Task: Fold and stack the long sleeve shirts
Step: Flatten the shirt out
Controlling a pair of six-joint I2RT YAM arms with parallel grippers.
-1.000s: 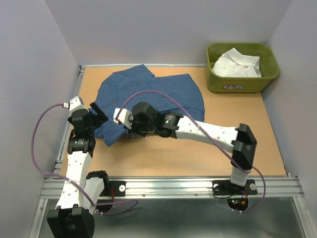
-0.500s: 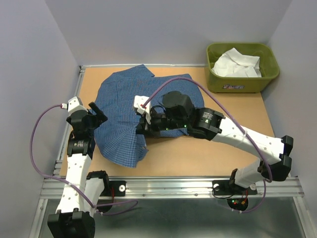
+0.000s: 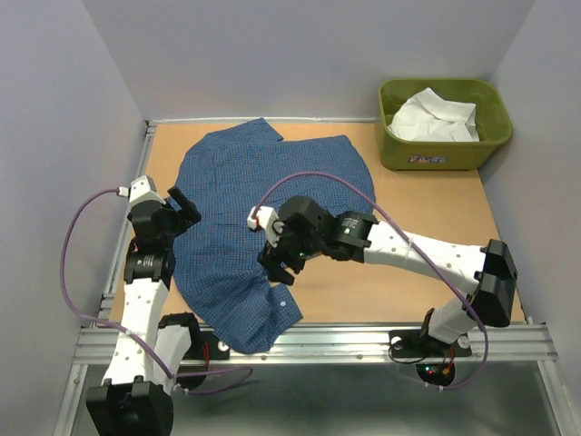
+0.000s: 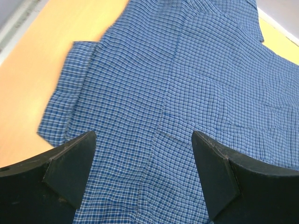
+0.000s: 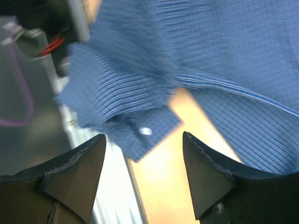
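a: step in hand?
b: the laying-out of the blue fine-checked button-up shirt (image 3: 263,177) is judged nearly done; no fold is made yet. it is spread flat on the tan table (image 3: 408,291), left of centre, with one sleeve (image 3: 259,318) draped past the near edge.
a: arms?
b: the left gripper (image 4: 144,149) is held well above the shirt's left side, jaws released, nothing pinched. the right gripper (image 5: 142,140) is reached across above the sleeve cuff (image 5: 147,133), tilted down, jaws parted, cloth not gripped.
a: next?
b: the sleeve is likely to be taken up and folded inward. the plain white shirt (image 3: 431,118) lies crumpled in the olive-green plastic tub (image 3: 436,159), far right.
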